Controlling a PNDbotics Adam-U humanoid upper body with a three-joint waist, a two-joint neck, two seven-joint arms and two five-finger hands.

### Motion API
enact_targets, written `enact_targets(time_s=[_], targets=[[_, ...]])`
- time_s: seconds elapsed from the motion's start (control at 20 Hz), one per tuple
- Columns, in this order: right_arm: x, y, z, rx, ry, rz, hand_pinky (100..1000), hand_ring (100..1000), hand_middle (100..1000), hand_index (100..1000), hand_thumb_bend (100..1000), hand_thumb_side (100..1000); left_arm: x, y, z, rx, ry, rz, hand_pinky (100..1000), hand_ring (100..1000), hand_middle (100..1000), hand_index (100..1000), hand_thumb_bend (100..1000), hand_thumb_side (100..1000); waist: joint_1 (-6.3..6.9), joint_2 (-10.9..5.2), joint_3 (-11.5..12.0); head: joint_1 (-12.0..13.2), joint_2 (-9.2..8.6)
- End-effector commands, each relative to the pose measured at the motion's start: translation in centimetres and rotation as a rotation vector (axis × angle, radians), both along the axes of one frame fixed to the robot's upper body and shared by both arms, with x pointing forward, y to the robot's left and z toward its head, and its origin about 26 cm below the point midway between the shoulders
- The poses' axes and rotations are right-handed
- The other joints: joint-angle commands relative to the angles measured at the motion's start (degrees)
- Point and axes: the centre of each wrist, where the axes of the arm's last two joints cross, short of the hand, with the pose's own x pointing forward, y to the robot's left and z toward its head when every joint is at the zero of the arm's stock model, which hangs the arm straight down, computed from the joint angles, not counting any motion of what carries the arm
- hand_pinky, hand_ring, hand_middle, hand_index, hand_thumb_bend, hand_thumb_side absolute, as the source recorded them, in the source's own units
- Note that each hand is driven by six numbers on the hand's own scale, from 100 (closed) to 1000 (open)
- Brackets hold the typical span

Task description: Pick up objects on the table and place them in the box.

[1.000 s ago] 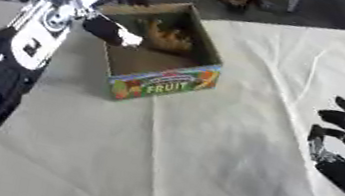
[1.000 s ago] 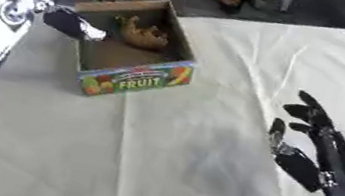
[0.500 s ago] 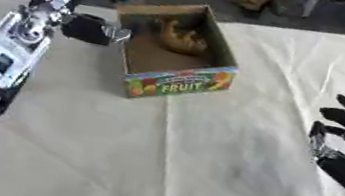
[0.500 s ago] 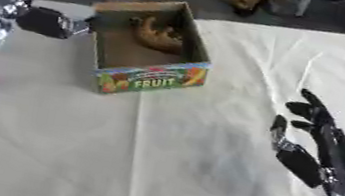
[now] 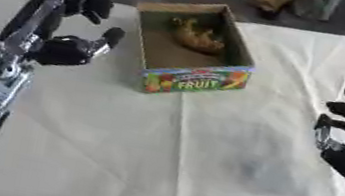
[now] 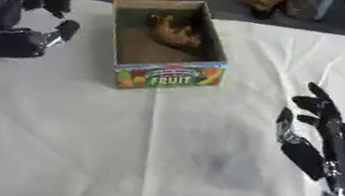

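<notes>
White cloth covers the table (image 5: 198,175); with a brownish object (image 5: 196,34) lying in the box (image 5: 190,77), the left hand (image 5: 67,48), fingers relaxed and empty, should clear leftward without clipping it.

A brownish object (image 5: 194,34) inside the box (image 5: 188,80) is too blurred to identify; the right hand's (image 6: 320,136) forearm is cut off at the lower right corner
</notes>
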Motion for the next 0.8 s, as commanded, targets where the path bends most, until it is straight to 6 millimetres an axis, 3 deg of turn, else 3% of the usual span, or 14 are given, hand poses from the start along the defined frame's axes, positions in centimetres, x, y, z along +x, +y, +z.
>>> enact_targets(time_s=[0.05,0.8], targets=[[0.0,-0.6,0.8,-0.010,-0.028,-0.013,750,834,736,978,100,337,-0.6,0.3,0.3,-0.046,-0.021,0.026,611,627,553,657,422,326,-0.13,-0.91,0.32,0.48,0.76],[0.1,-0.8,0.9,-0.004,-0.039,-0.035,742,827,726,967,100,332,-2.3,0.5,-3.6,-0.172,0.065,0.103,598,595,525,639,416,373,-0.10,-1.02,0.64,0.44,0.83]])
